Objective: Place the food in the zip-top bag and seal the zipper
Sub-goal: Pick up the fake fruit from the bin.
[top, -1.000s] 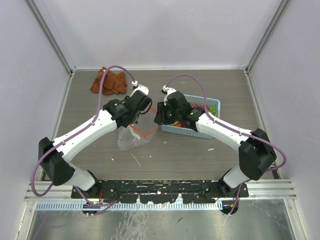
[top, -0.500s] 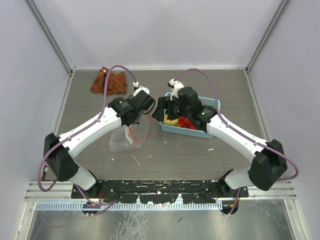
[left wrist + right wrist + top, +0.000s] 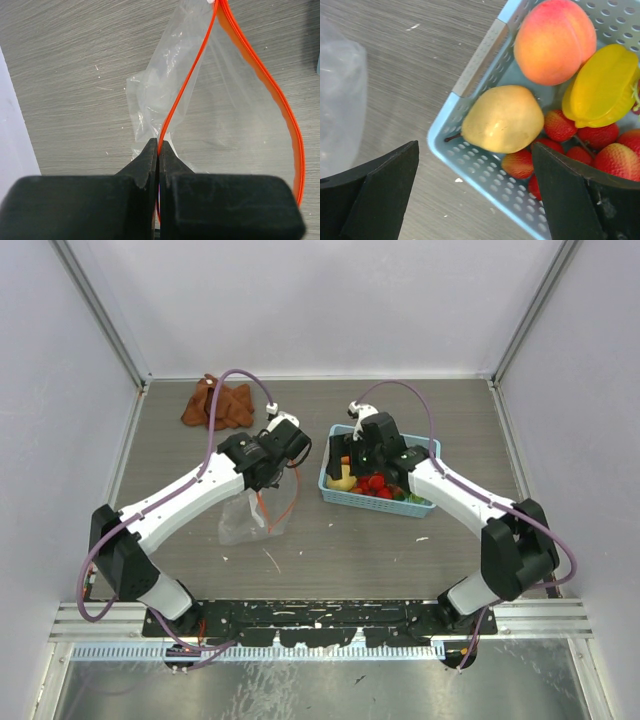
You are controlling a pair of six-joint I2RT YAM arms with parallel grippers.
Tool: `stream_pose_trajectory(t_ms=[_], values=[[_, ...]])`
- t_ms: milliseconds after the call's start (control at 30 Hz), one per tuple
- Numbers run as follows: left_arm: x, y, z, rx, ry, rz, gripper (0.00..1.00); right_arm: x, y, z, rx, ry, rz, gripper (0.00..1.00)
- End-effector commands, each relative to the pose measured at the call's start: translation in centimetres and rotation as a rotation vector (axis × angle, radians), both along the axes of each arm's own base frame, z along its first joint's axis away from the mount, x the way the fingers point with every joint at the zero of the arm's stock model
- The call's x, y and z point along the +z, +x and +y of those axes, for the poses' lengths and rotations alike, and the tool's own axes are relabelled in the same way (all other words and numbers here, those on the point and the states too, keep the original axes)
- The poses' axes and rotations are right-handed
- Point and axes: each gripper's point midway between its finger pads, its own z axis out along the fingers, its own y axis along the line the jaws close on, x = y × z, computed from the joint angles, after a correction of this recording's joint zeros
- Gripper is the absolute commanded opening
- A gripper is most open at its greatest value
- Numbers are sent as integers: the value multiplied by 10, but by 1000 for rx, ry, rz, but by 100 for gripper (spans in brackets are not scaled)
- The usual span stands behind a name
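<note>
Here, the left hand [image 3: 158, 150] pinches one lip of the orange zipper [image 3: 187, 82] of the bag [image 3: 160, 95], so the mouth is open only by its own stiffness and may sag shut when fruit arrives. The right hand [image 3: 475, 150], spread wide and empty, hovers over the pear [image 3: 502, 117] in the basket [image 3: 480, 57]; the wall beside it could block a finger, and the smooth pear could slip. Since half a second ago this arm reached farther over the basket; the left hardly moved.
</note>
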Motion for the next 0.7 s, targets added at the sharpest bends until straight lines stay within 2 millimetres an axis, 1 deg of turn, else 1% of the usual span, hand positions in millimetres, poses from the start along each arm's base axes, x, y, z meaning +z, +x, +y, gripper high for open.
stream_pose_trajectory(t_ms=[0, 100, 333, 567, 667], values=[[18, 6, 3, 28, -24, -56, 0, 1, 22, -6, 86, -51, -107, 99], [18, 5, 2, 22, -29, -53, 0, -12, 25, -3, 160, -80, -104, 100], [18, 5, 1, 14, -35, -52, 0, -57, 25, 2, 255, -144, -38, 100], [19, 4, 1, 2, -34, -54, 0, -87, 24, 6, 342, -176, -8, 100], [19, 4, 1, -1, -36, -52, 0, -97, 23, 8, 366, -176, 5, 100]])
